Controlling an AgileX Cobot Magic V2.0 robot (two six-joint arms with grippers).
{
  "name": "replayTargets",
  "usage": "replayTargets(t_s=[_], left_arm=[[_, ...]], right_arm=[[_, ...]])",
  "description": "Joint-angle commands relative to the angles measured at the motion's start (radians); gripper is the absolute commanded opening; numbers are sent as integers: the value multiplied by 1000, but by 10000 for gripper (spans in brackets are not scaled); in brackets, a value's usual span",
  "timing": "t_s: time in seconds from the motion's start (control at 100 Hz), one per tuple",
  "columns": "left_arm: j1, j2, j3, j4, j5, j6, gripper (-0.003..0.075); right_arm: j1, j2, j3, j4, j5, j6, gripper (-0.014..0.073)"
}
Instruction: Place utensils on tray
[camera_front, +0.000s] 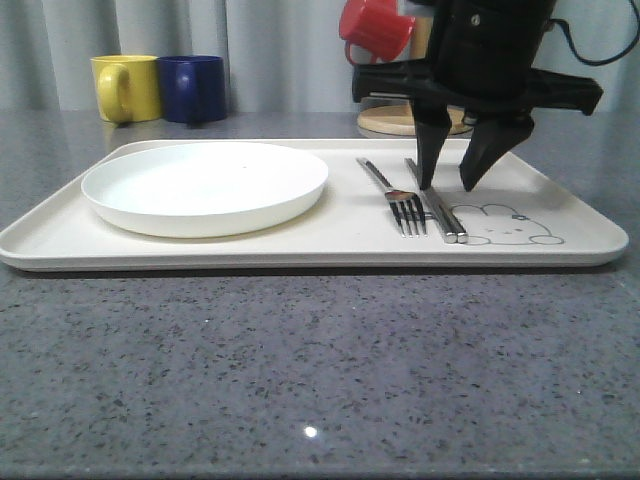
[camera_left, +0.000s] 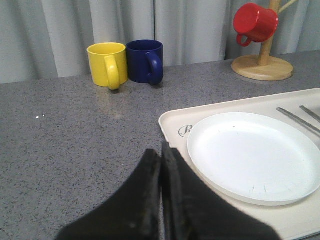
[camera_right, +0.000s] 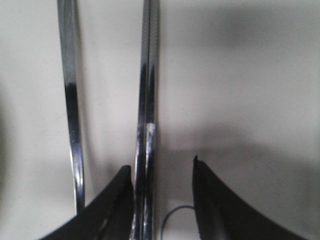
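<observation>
Utensils are lying on the tray (camera_front: 300, 245) beside the round white plate (camera_front: 205, 185): one fork (camera_front: 395, 198) and one pair of flat sticks (camera_front: 437, 203) resting side by side, handles pointing away from the robot, likely for a neat table setting. No spoon is showing. The right claw (camera_front: 449, 178) is hovering over the sticks with its fingers apart, holding nothing. The left claw (camera_left: 161, 200) is sitting pressed together above the tabletop (camera_left: 75, 135), probably idling. Two mugs are standing behind, yellow (camera_front: 125, 87) and blue (camera_front: 193, 88), and a red (camera_front: 375, 28) one is hanging on a wooden stand.
</observation>
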Motion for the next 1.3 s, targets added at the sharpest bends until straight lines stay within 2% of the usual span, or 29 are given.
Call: replayTargets(t_s=[0.0, 0.13, 0.23, 0.51, 0.84, 1.01, 1.29], left_arm=[[-6, 3, -28, -7, -79, 0, -19], [-6, 3, -28, -7, -79, 0, -19], [-6, 3, -28, -7, -79, 0, -19], [-6, 3, -28, -7, -79, 0, -19], [-6, 3, -28, -7, -79, 0, -19], [-6, 3, -28, -7, -79, 0, -19], [-6, 3, -28, -7, -79, 0, -19]], right_arm=[[-1, -94, -30, -49, -21, -2, 310], [-27, -168, -30, -100, -11, -8, 310], [-76, -221, -30, -106, 10, -63, 310], [-313, -283, -29, -105, 113, -264, 310], [-578, -256, -29, 41, 158, -532, 310], [-632, -199, -29, 59, 158, -585, 310], [-633, -102, -29, 93, 156, -628, 310]])
